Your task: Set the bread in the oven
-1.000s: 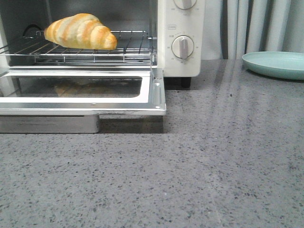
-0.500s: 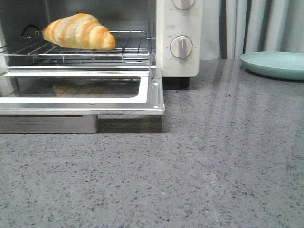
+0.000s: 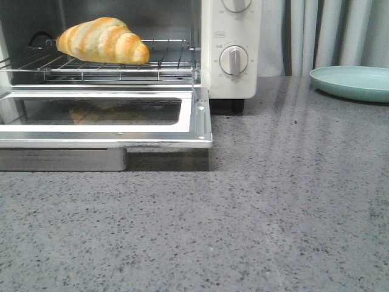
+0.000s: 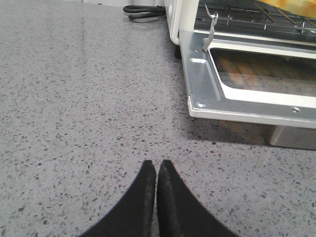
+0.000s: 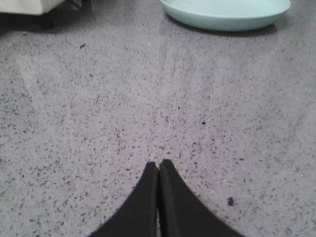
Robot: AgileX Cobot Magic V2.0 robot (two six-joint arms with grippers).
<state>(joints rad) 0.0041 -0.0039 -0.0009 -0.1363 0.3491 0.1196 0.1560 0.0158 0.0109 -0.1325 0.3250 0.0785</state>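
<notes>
The bread (image 3: 102, 40), a golden striped crescent roll, lies on the wire rack (image 3: 164, 64) inside the cream-white oven (image 3: 234, 79). The oven door (image 3: 200, 125) hangs open and flat, its glass reflecting the roll. In the left wrist view a corner of the bread (image 4: 291, 5) shows above the open door (image 4: 202, 84). My left gripper (image 4: 156, 165) is shut with nothing in it, low over the grey counter, short of the door's corner. My right gripper (image 5: 159, 164) is shut and holds nothing, over bare counter, well short of the plate. Neither gripper shows in the front view.
A pale green plate (image 3: 352, 82) sits at the back right near the curtain; it also shows in the right wrist view, plate (image 5: 227, 12). A black cable (image 4: 143, 10) lies beside the oven. The open door juts out over the counter, with a metal tray (image 3: 61, 159) beneath it.
The view wobbled slightly to the left and came back. The bread, oven door and plate stand as before.
</notes>
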